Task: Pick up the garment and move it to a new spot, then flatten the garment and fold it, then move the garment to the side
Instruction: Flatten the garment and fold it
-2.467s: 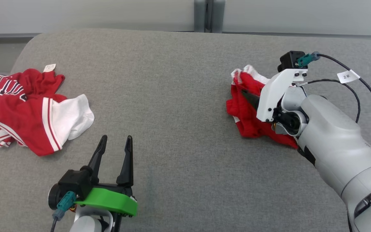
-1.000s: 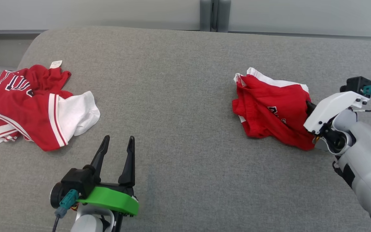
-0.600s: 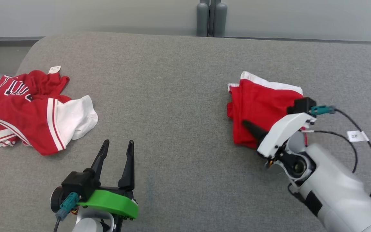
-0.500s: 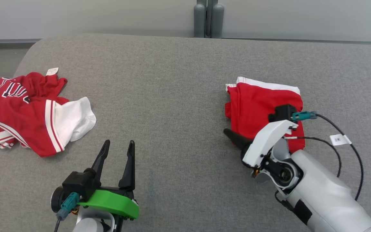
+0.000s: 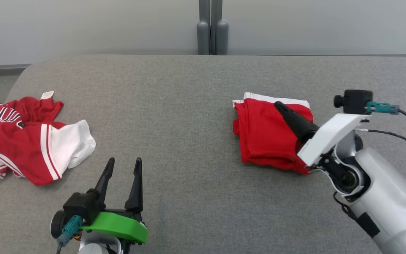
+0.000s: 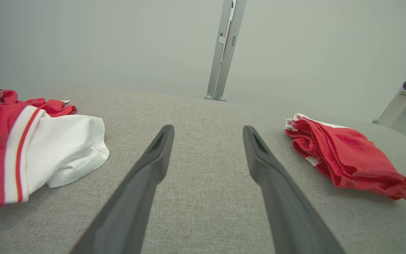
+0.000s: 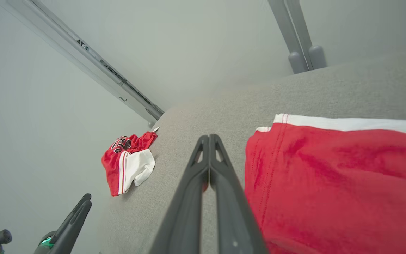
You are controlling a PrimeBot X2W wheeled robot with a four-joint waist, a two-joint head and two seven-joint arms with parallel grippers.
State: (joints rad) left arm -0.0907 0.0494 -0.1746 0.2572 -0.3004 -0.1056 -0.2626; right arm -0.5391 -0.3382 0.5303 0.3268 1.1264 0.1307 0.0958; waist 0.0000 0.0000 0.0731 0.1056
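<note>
The garment [image 5: 263, 137] lies folded in a red rectangle with a white far edge on the right of the grey padded surface [image 5: 189, 106]; it also appears as the garment [image 6: 347, 158] and the garment [image 7: 330, 183]. My right gripper [image 5: 280, 105] is shut with nothing between its fingers and slants over the garment's far right part, tip pointing up-left. In the right wrist view the right gripper [image 7: 209, 138] shows closed fingers beside the red cloth's left edge. My left gripper [image 5: 123, 161] stands open and empty near the front left, also seen as the left gripper [image 6: 208, 130].
A crumpled red and white jersey [image 5: 30, 141] lies at the far left, also visible as the jersey [image 6: 23, 148] and the jersey [image 7: 129, 162]. A grey post [image 5: 210, 31] stands behind the surface's rounded far edge. Bare grey padding lies between the two cloths.
The head camera has shifted. My right gripper swept from the garment's near left corner to over its far right part. The garment lies flatter. The left gripper held still.
</note>
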